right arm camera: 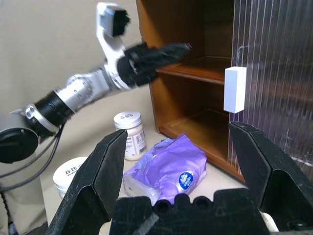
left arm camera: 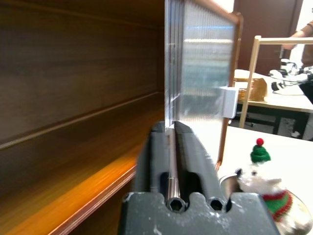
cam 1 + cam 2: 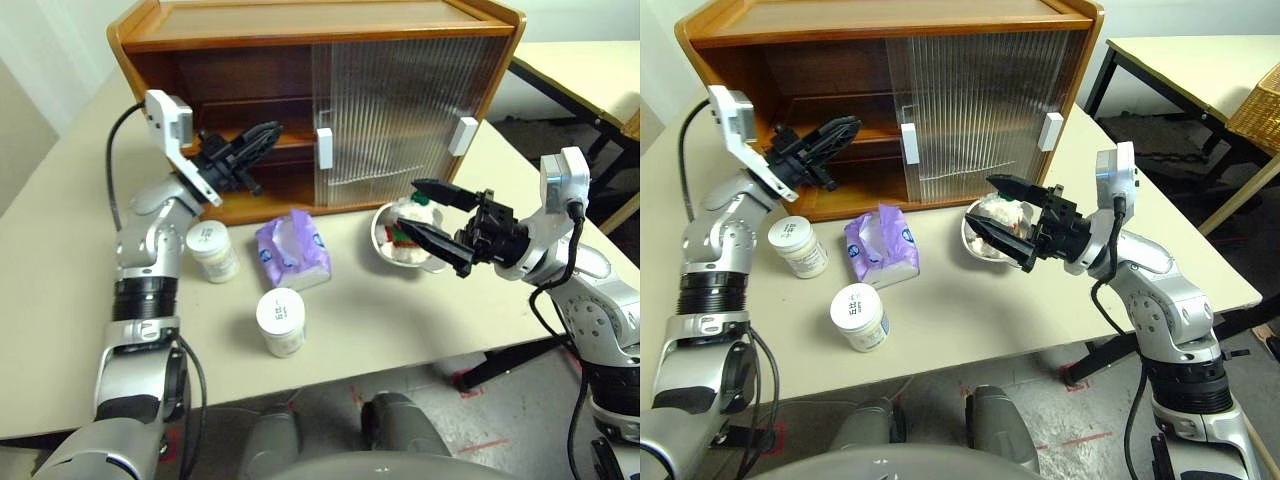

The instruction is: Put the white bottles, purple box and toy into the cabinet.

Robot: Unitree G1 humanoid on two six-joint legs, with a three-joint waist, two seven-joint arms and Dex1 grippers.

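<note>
Left gripper (image 3: 262, 140) at cabinet (image 3: 300, 30) open left half, fingers nearly closed, empty. Right gripper (image 3: 432, 222) spread wide, empty, over metal bowl (image 3: 381, 238) holding toy (image 2: 261, 178) before cabinet's sliding doors. Left wrist and both eye views show wooden-framed table (image 2: 274, 98) past cabinet. Purple box (image 3: 292, 248) and two white bottles (image 3: 212, 249) (image 3: 281, 320) on beige table (image 3: 60, 280) before cabinet. Grey floor, red tape marks.
</note>
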